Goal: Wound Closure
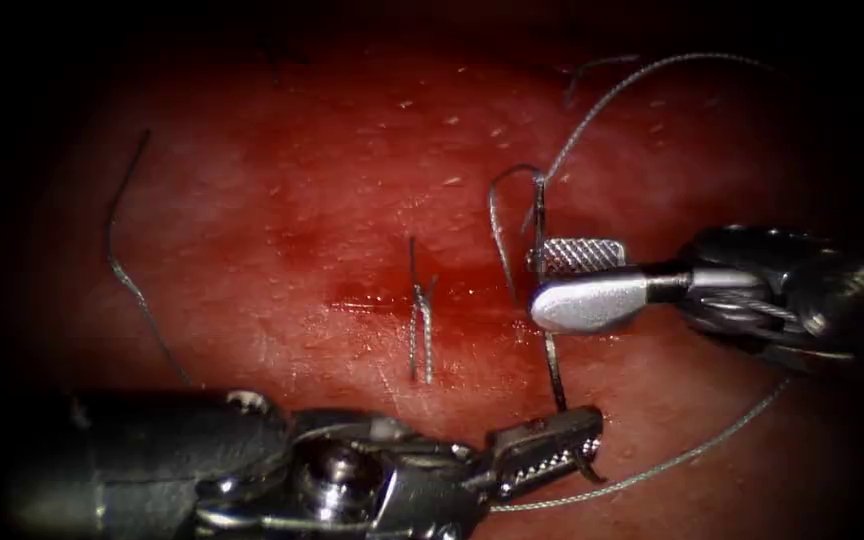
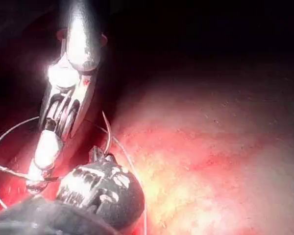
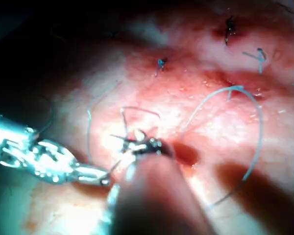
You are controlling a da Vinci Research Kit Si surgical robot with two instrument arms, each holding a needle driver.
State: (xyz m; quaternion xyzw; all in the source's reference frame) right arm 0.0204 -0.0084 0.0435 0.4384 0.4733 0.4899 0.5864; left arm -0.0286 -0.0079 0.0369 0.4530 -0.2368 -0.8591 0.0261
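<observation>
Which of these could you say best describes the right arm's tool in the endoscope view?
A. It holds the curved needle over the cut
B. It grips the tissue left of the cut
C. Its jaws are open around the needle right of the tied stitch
C: the right tool has its jaws apart with the needle between them, right of the tied stitch.

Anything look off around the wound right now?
Nothing damaged. A cut end of thread lies loose left of the cut. Right tool stands open around the needle; left tool holds the needle. Needle: right of the tied stitch.
</observation>
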